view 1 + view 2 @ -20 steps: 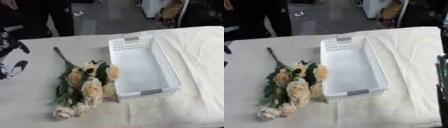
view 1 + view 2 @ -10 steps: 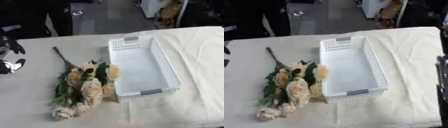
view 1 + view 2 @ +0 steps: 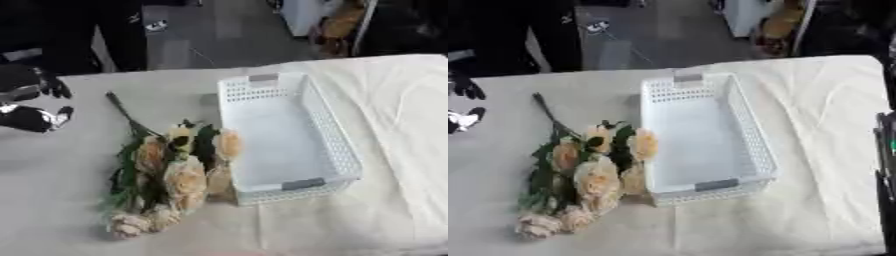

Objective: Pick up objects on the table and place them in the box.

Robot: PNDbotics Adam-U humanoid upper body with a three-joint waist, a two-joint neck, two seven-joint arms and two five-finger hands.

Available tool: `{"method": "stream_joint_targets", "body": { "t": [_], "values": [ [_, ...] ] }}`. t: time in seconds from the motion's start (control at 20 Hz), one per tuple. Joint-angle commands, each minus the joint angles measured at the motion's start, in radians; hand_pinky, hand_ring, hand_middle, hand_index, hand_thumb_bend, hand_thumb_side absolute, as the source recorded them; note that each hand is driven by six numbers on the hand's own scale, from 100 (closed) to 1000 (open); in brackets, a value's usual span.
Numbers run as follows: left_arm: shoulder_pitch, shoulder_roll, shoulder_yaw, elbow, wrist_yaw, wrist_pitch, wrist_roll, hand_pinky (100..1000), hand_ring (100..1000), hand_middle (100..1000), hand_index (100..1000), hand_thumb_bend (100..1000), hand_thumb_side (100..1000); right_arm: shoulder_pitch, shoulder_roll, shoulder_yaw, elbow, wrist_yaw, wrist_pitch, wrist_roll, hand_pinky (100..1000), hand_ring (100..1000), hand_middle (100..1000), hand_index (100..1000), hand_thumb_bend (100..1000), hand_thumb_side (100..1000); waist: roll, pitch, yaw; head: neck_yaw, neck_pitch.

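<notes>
- The job is at its reaching stage: nothing is in the box (image 3: 289,135) yet, and the bouquet of pale roses (image 3: 171,170) lies untouched on the desk (image 3: 79,200).
- The flowers sit in the lower left of the frame, their heads just beside the box's left wall, perhaps touching it, with the dark stem running up and left toward the upper left.
- The white perforated box stands in the middle of the frame, long side running away from the viewer, empty.
- The left hand (image 3: 35,102) hangs at the left edge, in the upper left, near the stem's end but apart from it; its fingers look curled with nothing in them, though the shape is dark and hard to read.
- To my eye the next move calls for that hand to come down onto the stems, close round them, then lift the bunch to the right over the box's wall.
- A dark strip at the right edge of the right eye view may be the right arm; its hand is not seen.
</notes>
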Motion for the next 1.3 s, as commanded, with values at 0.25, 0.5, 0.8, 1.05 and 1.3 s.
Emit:
{"method": "stream_joint_targets", "body": {
  "t": [0.25, 0.5, 0.8, 1.05, 1.3],
  "values": [
    [-0.05, -0.037, -0.066, -0.055, 0.031, -0.069, -0.011, 686, 700, 703, 818, 325, 694, -0.013, -0.011, -0.007, -0.016, 0.004, -0.002, -0.002, 623, 793, 758, 879, 100, 660, 0.002, -0.004, -0.002, 0.008, -0.002],
    [-0.054, -0.068, -0.092, -0.08, 0.055, -0.072, -0.021, 687, 699, 706, 820, 311, 699, -0.017, -0.008, -0.007, -0.016, 0.003, -0.004, -0.002, 624, 793, 758, 879, 100, 658, 0.001, -0.005, -0.005, 0.007, -0.002],
    [-0.035, -0.091, -0.1, -0.067, 0.02, -0.087, -0.019, 686, 702, 707, 820, 326, 694, -0.021, -0.007, -0.007, -0.016, 0.002, -0.005, -0.002, 624, 793, 757, 878, 100, 656, -0.001, -0.001, -0.007, 0.003, -0.002],
    [-0.025, -0.112, -0.08, -0.003, -0.054, -0.096, -0.001, 685, 705, 702, 814, 365, 698, -0.028, -0.004, -0.005, -0.016, 0.002, -0.007, -0.001, 624, 793, 757, 878, 100, 655, -0.005, 0.006, -0.014, 0.003, -0.002],
    [-0.019, -0.143, -0.055, 0.096, -0.131, -0.115, 0.034, 687, 703, 699, 810, 373, 714, -0.035, 0.002, -0.005, -0.016, 0.0, -0.009, -0.002, 623, 792, 756, 877, 100, 657, -0.013, 0.016, -0.028, 0.002, -0.002]
  ]
}}
